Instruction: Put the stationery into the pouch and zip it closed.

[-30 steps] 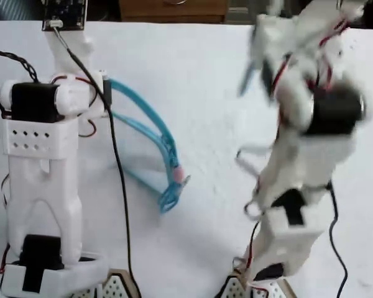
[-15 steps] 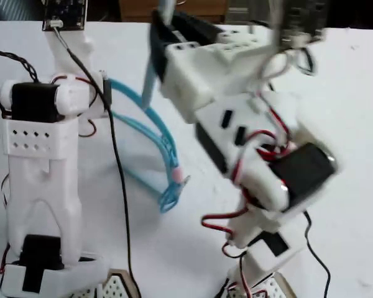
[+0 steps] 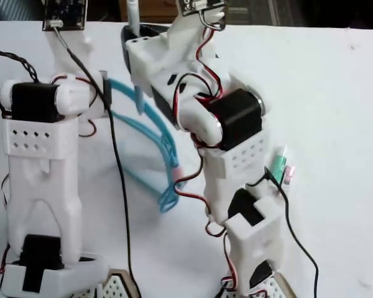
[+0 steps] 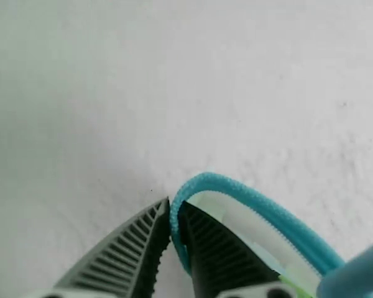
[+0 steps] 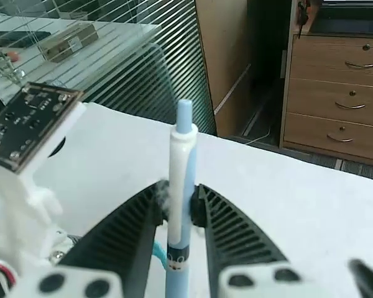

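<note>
My left jaws are pressed together on the blue zip rim of the pouch (image 4: 261,205), the rim looping up over their tips just above the white tabletop (image 4: 174,74). From that pinch the clear pouch (image 3: 165,144) trails away from the jaws, its mouth gaping. My right jaws, close by the left pair near the pouch's held end, clamp a pen (image 5: 180,186) upright, its pale blue end standing above their tips. A small green and pink piece (image 3: 280,167) lies well apart from both jaws.
</note>
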`<state>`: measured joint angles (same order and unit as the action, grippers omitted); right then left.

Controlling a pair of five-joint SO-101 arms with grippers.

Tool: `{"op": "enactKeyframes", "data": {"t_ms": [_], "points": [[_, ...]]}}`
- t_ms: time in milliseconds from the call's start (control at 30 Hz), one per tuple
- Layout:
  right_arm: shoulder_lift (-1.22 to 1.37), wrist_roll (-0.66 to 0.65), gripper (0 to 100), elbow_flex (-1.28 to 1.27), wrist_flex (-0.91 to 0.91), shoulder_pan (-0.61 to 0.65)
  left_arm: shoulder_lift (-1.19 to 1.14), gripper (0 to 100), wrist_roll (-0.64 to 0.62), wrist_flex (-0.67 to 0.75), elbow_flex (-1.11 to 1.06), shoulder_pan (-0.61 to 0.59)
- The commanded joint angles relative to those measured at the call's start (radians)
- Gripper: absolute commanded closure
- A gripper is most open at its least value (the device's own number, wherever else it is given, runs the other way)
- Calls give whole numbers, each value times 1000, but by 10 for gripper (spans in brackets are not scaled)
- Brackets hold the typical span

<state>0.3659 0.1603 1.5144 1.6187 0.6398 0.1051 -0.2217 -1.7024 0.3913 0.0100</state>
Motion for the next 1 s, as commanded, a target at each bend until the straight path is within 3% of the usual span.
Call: {"op": "enactKeyframes", "data": {"t_ms": [0, 200, 467, 667, 800, 967], "points": [[-2, -9, 978, 17, 2, 4, -5, 977, 3, -29, -15, -4], [-4, -9, 966, 15, 84, 10, -5, 977, 3, -28, -15, -4], [-18, -9, 712, 17, 124, 48, -5, 977, 3, -29, -15, -4], [-71, -11, 690, 46, 119, 58, -5, 977, 3, -29, -15, -4], [-90, -11, 690, 74, 110, -59, -5, 977, 3, -28, -15, -4], [-87, -9, 690, 61, 151, -352, -5, 977, 3, -29, -15, -4]]}}
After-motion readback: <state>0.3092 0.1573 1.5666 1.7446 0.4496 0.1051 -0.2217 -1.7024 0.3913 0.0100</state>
